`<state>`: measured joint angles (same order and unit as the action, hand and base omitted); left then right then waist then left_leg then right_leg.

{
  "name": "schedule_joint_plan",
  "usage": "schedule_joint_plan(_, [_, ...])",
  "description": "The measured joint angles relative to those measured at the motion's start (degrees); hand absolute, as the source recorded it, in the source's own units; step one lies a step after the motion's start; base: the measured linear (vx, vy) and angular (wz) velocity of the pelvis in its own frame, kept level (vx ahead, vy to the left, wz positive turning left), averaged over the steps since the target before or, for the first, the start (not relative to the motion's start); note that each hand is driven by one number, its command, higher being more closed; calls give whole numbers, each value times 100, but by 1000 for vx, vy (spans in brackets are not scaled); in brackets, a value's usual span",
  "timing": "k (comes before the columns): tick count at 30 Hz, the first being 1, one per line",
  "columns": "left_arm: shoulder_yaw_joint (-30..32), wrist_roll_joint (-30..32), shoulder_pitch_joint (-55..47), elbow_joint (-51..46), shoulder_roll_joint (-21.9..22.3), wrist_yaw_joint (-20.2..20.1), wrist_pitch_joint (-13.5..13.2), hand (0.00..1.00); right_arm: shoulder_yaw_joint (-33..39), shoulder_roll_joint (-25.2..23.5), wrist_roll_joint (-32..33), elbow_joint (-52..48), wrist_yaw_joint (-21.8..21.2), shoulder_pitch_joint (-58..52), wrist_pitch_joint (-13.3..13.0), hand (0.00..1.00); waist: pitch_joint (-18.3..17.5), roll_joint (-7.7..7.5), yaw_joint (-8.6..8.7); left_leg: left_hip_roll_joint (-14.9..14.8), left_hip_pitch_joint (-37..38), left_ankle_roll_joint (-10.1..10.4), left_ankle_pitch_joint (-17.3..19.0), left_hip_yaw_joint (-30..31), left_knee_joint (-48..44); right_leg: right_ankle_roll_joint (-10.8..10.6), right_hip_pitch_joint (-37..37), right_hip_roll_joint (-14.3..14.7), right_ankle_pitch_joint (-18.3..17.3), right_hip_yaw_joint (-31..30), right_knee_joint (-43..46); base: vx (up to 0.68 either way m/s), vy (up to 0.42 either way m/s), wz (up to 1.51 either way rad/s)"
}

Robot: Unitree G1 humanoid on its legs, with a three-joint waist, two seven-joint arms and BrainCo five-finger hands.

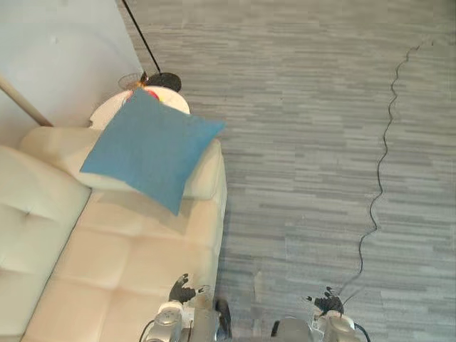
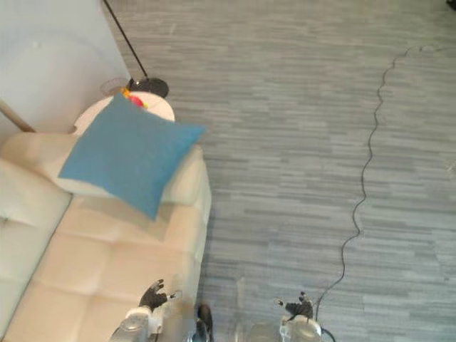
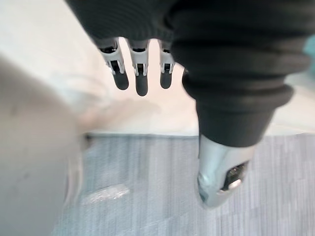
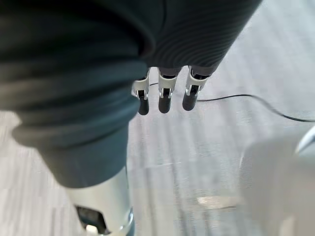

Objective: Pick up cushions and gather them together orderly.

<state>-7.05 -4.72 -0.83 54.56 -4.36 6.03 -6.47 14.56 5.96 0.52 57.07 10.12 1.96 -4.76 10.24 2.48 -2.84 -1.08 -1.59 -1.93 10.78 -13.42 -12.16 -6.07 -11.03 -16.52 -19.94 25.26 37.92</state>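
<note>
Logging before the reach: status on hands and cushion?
Both hands open, holding nothing: left hand low by the sofa edge, right hand over floor. Blue cushion propped on the sofa's far armrest, untouched.

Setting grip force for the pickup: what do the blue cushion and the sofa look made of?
Cushion: probably woven fabric, matte; even fine-grained blue surface with no shine, corners soft and pointed.
Sofa: cream leather or a faux-leather look, smooth with a faint sheen, tufted dimples and seams; real or synthetic can't be told from here.
</note>
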Motion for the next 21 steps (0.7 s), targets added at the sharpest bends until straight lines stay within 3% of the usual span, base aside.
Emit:
schedule_joint_plan(3, [-84, 4, 75, 3, 48, 1, 11, 0, -25, 140, -53, -12, -3, 87, -8, 0, 52, 180, 10, -266, 203, 192, 114, 154, 34, 42, -506, 54, 354, -134, -778, 358, -173, 18])
schedule_joint_plan(4, [-85, 14, 57, 31, 66, 17, 11, 0, -23, 141, -53, -13, -3, 28, -1, 0, 71, 198, 24, -403, 455, 345, 198, 225, 57, -69, -688, 77, 889, -474, -1365, 361, -259, 29])
schedule_joint_plan(5, [-86, 14, 52, 54, 64, 23, 10, 0, -24, 134, -53, -12, -4, 20, 0, 0, 70, 185, 24, -417, 513, 400, 230, 229, 55, -85, -690, 92, 1027, -554, -1516, 383, -307, 33])
schedule_joint_plan(6, [-90, 14, 0, 134, 45, 32, 7, 0, -26, 103, -53, -12, -4, -59, 3, 0, 44, 90, 31, -435, 671, 627, 353, 311, -6, -83, -660, 116, 1580, -885, -1952, 404, -392, 41])
schedule_joint_plan(7, [-84, 18, -15, 156, -36, 34, 1, 0, -49, 31, -53, -10, -8, -205, 3, 0, 14, -137, 78, -385, 734, 854, 530, 429, -141, 36, -711, 57, 2089, -1217, -1969, 401, -418, 55])
schedule_joint_plan(8, [-66, 19, 4, 272, 58, 54, 21, 0, -86, 138, -52, 11, -19, -205, 21, 0, 42, 35, 122, -570, 753, 929, 631, 598, -334, 102, -783, 147, 1837, -1144, -1444, 367, -438, 56])
schedule_joint_plan(9, [-70, 21, -9, 289, 152, 32, -12, 0, -127, 169, -51, 8, -23, -192, 24, 0, -19, 105, 120, -731, 497, 985, 591, 710, -876, 156, -827, 217, 1440, -1090, -1257, 340, -420, 32])
schedule_joint_plan(10, [-70, 20, 6, 264, 193, 30, -43, 0, -130, 248, -48, 15, -35, -213, 31, 0, -29, 159, 133, -877, 163, 997, 505, 798, -1484, 183, -812, 287, 1288, -1014, -1227, 466, -576, 21])
schedule_joint_plan(11, [-63, 18, 43, 224, 237, -2, -51, 0, -202, 320, -49, 13, -62, -186, 32, 0, 42, 293, 118, -1249, -547, 734, -221, 860, -2948, 344, -464, 514, 1071, -815, -1340, 335, -422, 9])
schedule_joint_plan(12, [-63, 16, 47, 214, 238, -6, -54, 0, -221, 319, -48, 14, -61, -194, 34, 0, 74, 286, 118, -1347, -660, 651, -468, 841, -3234, 375, -328, 581, 1043, -783, -1416, 336, -367, 12])
schedule_joint_plan(14, [-46, 14, 39, 169, 233, -9, -87, 0, -246, 300, -41, 25, -59, -326, 42, 0, 100, 290, 53, -1571, -946, 563, -270, 600, -4091, 583, 350, 775, 964, -673, -1836, 324, -252, 3])
schedule_joint_plan(15, [-19, 13, 42, 150, 239, -12, -111, 0, -225, 308, -39, 28, -55, -329, 48, 0, 111, 272, 42, -1511, -1083, 523, -112, 442, -4163, 604, 659, 826, 971, -643, -2107, 437, -243, -5])
schedule_joint_plan(17, [3, 10, 41, 103, 249, -11, -142, 0, -197, 301, -39, 21, -51, -305, 56, 0, 110, 270, 30, -1268, -1324, 659, 90, 99, -3524, 584, 1084, 908, 1126, -527, -2608, 370, -136, -5])
schedule_joint_plan(19, [32, 8, 49, 25, 270, -12, -152, 0, -154, 273, -41, 18, -48, -311, 58, 0, 112, 268, -28, -935, -1408, 705, 75, -209, -2163, 576, 1348, 959, 1144, -446, -2879, 296, -34, 6])
schedule_joint_plan(20, [41, 6, 53, 17, 286, -9, -146, 0, -118, 259, -43, 17, -41, -303, 56, 0, 112, 268, -37, -707, -1397, 712, -145, -341, -1264, 545, 1484, 971, 1135, -351, -2997, 292, -1, 17])
schedule_joint_plan(21, [36, 5, 47, 18, 296, -9, -141, 0, -115, 258, -43, 17, -34, -308, 57, 0, 110, 282, -37, -553, -1309, 729, -595, -548, -506, 472, 1628, 1019, 1115, -277, -3126, 384, 22, 20])
